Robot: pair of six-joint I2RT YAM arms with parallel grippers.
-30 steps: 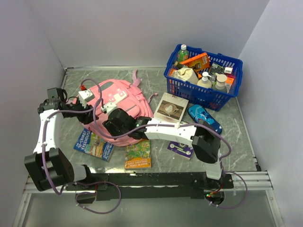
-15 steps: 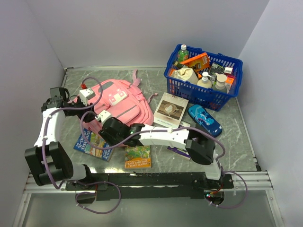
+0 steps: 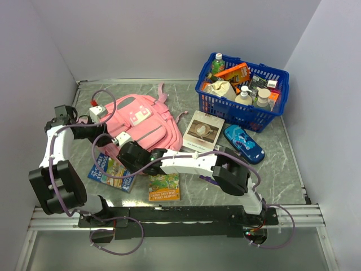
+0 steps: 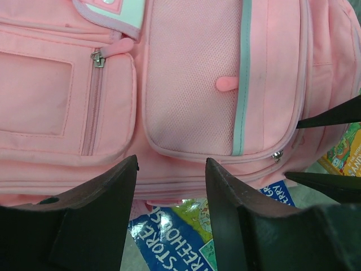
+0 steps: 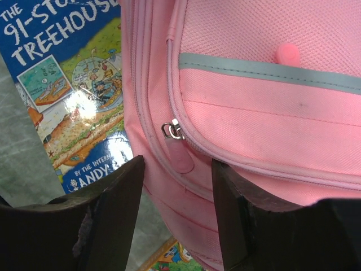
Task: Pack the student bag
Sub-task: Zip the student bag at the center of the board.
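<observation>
Beside the student bag (image 5: 271, 101), TREEHOUSE book (image 5: 62, 84)

My right arm (image 3: 192, 161) covered the lower edge of the soft pink fabric backpack (image 3: 144, 121) in the top view. The glossy blue paperback book (image 3: 109, 169) lay partly beneath it, title cut off. Labels inside the blue plastic basket (image 3: 231, 110) I couldn't read.

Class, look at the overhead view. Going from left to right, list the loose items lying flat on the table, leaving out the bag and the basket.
Treehouse book → orange-green book → white book → blue pencil case. The purple item under the arm is left out because its place in the order is unclear.
</observation>
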